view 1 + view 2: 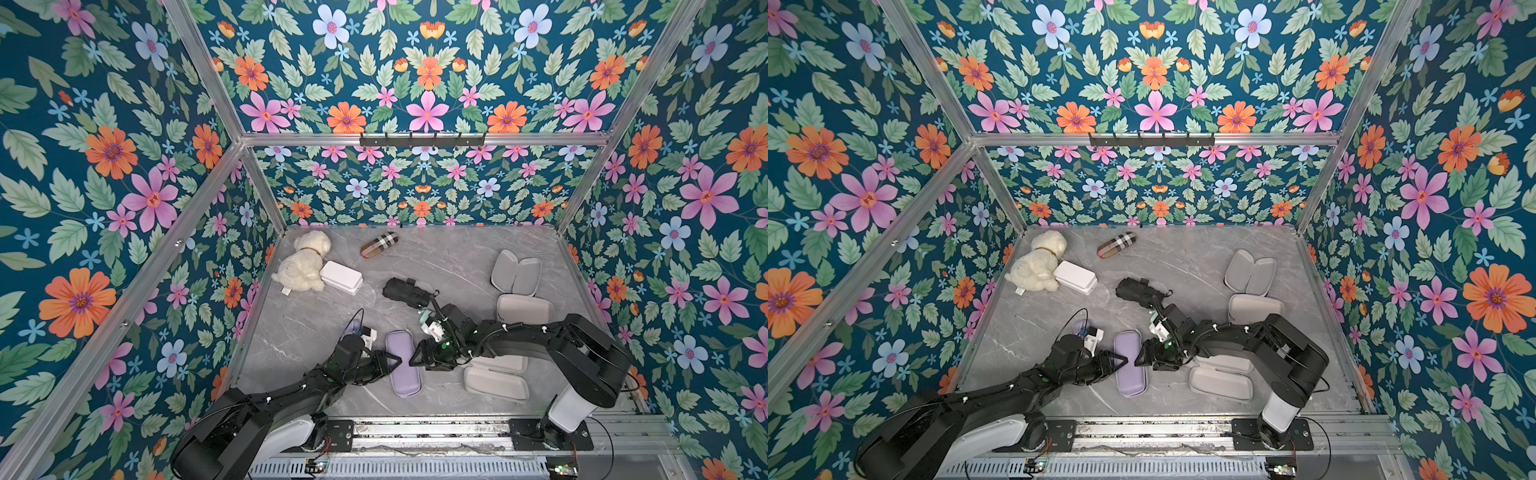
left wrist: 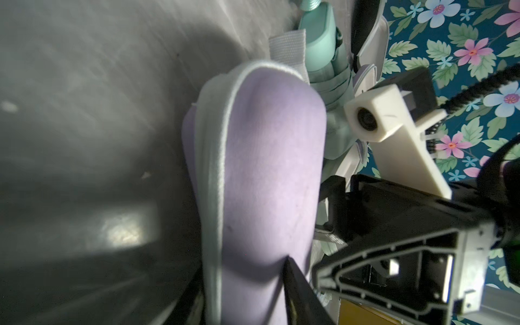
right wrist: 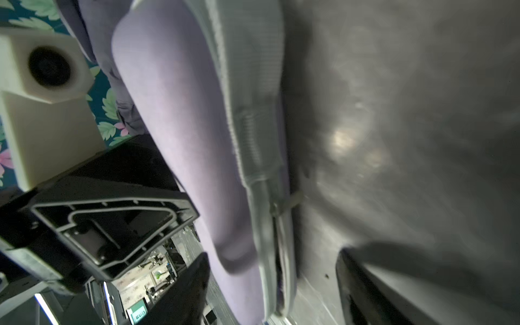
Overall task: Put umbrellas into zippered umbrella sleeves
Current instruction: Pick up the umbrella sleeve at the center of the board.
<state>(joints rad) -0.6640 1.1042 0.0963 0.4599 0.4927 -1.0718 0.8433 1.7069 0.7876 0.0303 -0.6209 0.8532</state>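
Observation:
A closed lavender sleeve lies near the front of the table in both top views, with both grippers at its middle. My left gripper is closing on the lavender sleeve, a finger on each side. My right gripper straddles the sleeve from the opposite side and stands open, one finger clear of it. The zip gapes near my right fingers. A black umbrella lies behind. A mint green umbrella is half hidden under the right arm. A lavender umbrella peeks out behind my left wrist.
Three open grey-lined sleeves lie on the right: one at the back, one mid-right, one at the front under the right arm. A white plush dog, a white box and a tan plaid capsule sit at the back left.

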